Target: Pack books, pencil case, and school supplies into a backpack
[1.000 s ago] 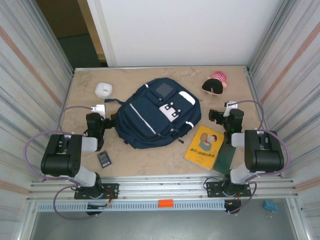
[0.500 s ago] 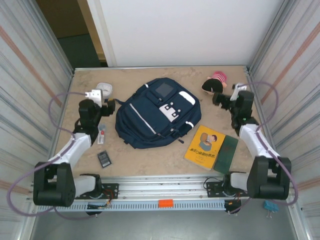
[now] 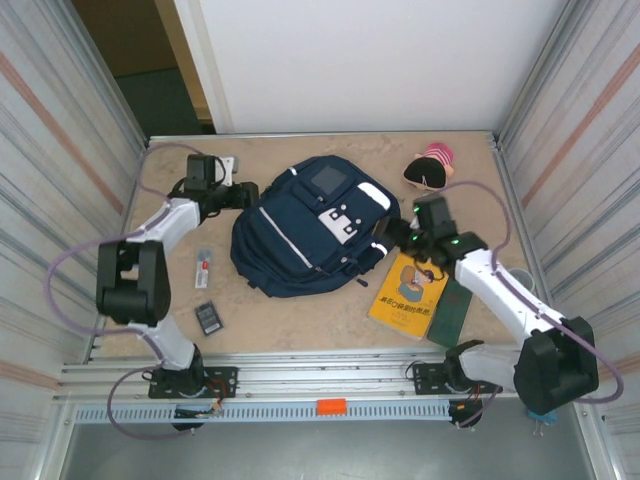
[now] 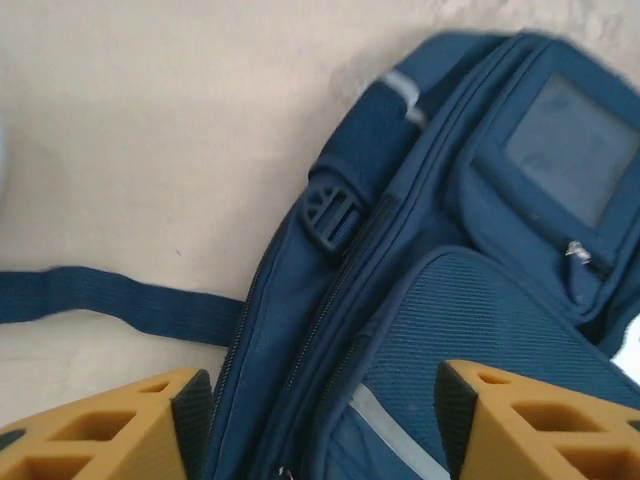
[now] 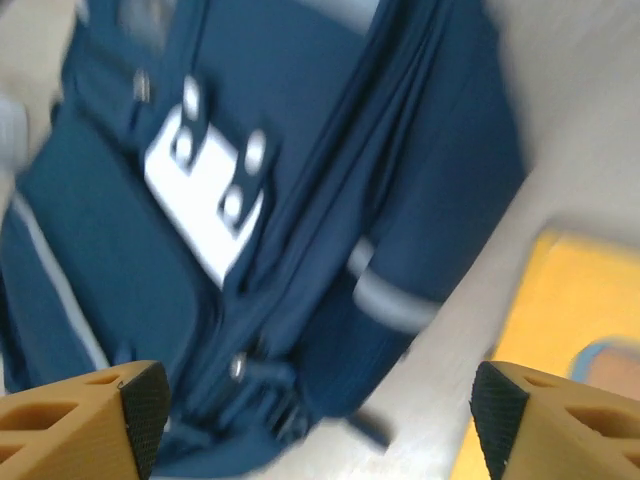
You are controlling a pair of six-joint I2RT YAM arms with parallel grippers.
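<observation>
The navy backpack (image 3: 305, 225) lies flat in the middle of the table. My left gripper (image 3: 250, 193) is over its upper left edge, open, with its yellow fingers (image 4: 120, 425) either side of the backpack's zipper (image 4: 335, 300). My right gripper (image 3: 393, 237) is at the backpack's lower right edge, open, over a buckle and a pale stripe (image 5: 385, 295); that view is blurred. The yellow book (image 3: 408, 293) and the dark green book (image 3: 452, 312) lie to the right. The black rectangle (image 3: 209, 317) and the white slab (image 3: 204, 268) lie at the left. The pink and black pencil case (image 3: 430, 168) sits at the back right.
Ribbed metal walls (image 3: 70, 200) close in the table on the left and right, and a white wall stands behind it. A loose backpack strap (image 4: 100, 300) trails over the tabletop to the left. The yellow book's corner (image 5: 590, 330) lies beside my right gripper.
Both arms have swung in to the backpack: the left from the table's left side to its upper left edge, the right from near the pencil case to its lower right edge. Both jaws have narrowed.
</observation>
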